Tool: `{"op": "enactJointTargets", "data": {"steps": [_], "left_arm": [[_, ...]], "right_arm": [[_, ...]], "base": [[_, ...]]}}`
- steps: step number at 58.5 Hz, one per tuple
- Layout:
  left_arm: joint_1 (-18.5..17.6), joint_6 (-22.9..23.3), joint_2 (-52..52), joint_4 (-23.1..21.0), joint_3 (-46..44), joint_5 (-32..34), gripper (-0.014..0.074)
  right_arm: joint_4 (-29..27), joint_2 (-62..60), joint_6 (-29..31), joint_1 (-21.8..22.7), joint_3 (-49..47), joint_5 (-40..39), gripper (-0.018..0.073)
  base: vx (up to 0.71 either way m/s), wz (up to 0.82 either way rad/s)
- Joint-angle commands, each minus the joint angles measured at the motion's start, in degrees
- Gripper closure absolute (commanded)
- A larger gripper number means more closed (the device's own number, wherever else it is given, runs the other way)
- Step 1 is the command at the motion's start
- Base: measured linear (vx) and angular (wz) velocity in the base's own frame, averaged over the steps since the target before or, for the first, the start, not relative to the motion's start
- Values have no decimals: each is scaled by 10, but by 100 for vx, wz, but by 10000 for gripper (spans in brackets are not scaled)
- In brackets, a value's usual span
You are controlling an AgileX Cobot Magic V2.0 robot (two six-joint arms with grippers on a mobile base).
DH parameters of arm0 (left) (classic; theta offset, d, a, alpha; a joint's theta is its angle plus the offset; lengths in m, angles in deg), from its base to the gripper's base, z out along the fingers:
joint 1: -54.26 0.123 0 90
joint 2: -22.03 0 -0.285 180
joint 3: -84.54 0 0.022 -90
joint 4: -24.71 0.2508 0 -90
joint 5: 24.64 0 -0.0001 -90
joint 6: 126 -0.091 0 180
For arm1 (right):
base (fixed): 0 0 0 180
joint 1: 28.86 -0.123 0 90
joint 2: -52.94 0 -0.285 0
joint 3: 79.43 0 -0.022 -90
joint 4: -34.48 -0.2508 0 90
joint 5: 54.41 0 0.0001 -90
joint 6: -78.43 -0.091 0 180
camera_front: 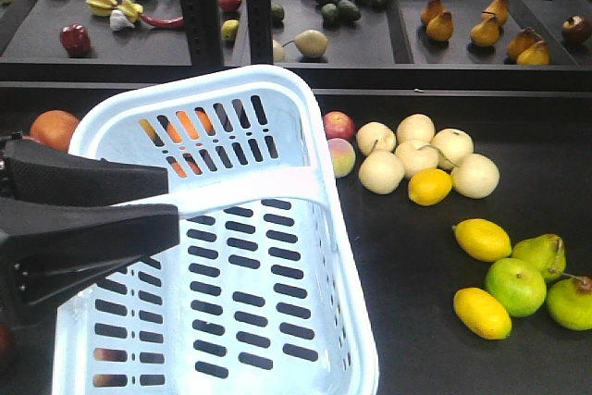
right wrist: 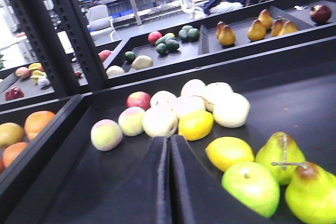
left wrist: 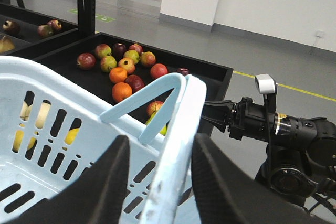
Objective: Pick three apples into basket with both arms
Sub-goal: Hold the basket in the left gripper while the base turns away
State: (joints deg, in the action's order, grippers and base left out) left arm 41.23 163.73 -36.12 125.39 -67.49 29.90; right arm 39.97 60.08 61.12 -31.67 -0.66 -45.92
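On the left arm [left wrist: 107,187], the jaws pinch the basket [left wrist: 47,80] rim. We find the apples [left wrist: 135,82] beyond that rim, in the left tray [left wrist: 210,71]. The right arm [right wrist: 168,187] has its jaws pressed together over the counter [right wrist: 94,182], well apart; we judge the left arm nearer.

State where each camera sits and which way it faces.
Front: above the table, looking down over the basket at fruit; left tool shows.
Left wrist: behind that tool, facing along the basket rim toward apples; other arm shows.
Right wrist: low behind the shut right tool, facing lemons and pears.
Front and left wrist share the basket.
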Motion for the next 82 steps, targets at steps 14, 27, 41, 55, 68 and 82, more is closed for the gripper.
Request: {"op": "enactJointTargets", "data": {"steps": [14, 27, 41, 55, 68, 82], "left_arm": [[-2, 2, 7, 11, -15, -15, 602], [-2, 2, 7, 11, -15, -15, 602], [-2, 2, 7, 11, -15, -15, 602], [-2, 2, 7, 11, -15, -15, 602], [-2, 2, 7, 11, -15, -15, 602], [-2, 2, 7, 11, -15, -15, 602]], "right_arm": [[2, -7, 2, 3, 8, -43, 564], [2, -7, 2, 3, 8, -43, 564], [2, -7, 2, 3, 8, -43, 564], [2, -7, 2, 3, 8, -43, 564], [2, -7, 2, 3, 8, -43, 564], [2, -7, 2, 3, 8, -43, 564]], "base": [[-7, 21], [-7, 31], [-10, 39], [-11, 44], [-12, 46], [-12, 45]]}}
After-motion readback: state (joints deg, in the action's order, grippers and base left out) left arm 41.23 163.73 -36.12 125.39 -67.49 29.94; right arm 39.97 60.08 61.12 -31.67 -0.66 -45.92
